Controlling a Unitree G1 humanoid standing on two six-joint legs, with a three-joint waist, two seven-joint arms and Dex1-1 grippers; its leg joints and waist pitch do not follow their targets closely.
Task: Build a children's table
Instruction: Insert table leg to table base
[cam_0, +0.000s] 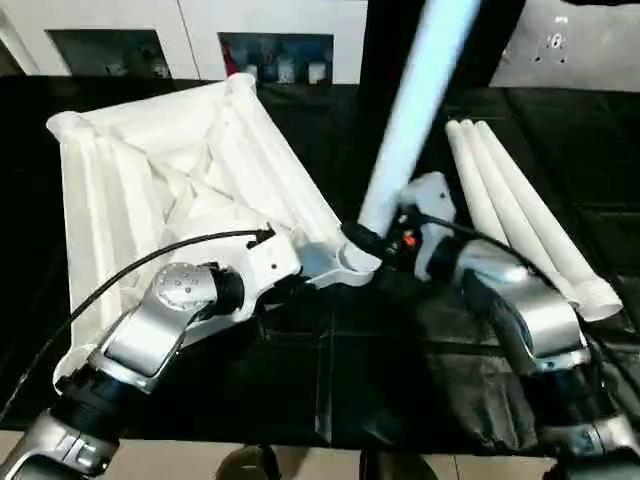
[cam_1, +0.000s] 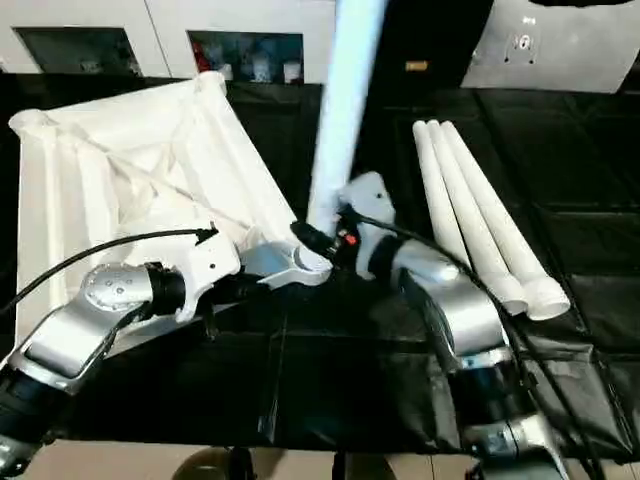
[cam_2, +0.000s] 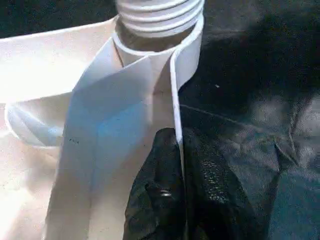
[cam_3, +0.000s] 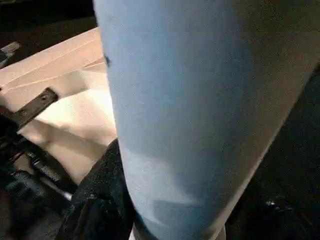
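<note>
From the left eye view, the children's table top (cam_0: 170, 170) lies upside down on the black-covered work table (cam_0: 330, 370), its ribbed underside up, on the left half of the scene. The near right corner socket (cam_0: 345, 262) sits about mid-scene, and a white leg (cam_0: 415, 110) rises from it, leaning slightly to the right and running out past the far edge of the view. The right gripper (cam_0: 378, 240) is closed around the base of that leg just above the socket. The left gripper (cam_0: 300, 265) reaches in from the left along the top's near edge, meeting the rim just beside the socket. Three spare legs (cam_0: 520, 210) lie side by side on the cloth to the right, well apart from the top. The right eye view gives the same arrangement. In the left wrist view, two black fingers (cam_2: 160, 195) are pinched tight on a thin upright rim (cam_2: 176, 100) of the top, with the threaded leg end (cam_2: 157, 15) at the mouth of the socket just beyond, not yet seated. In the right wrist view, the leg fills the middle, with a black finger (cam_3: 102, 195) pressed against its side.
</note>
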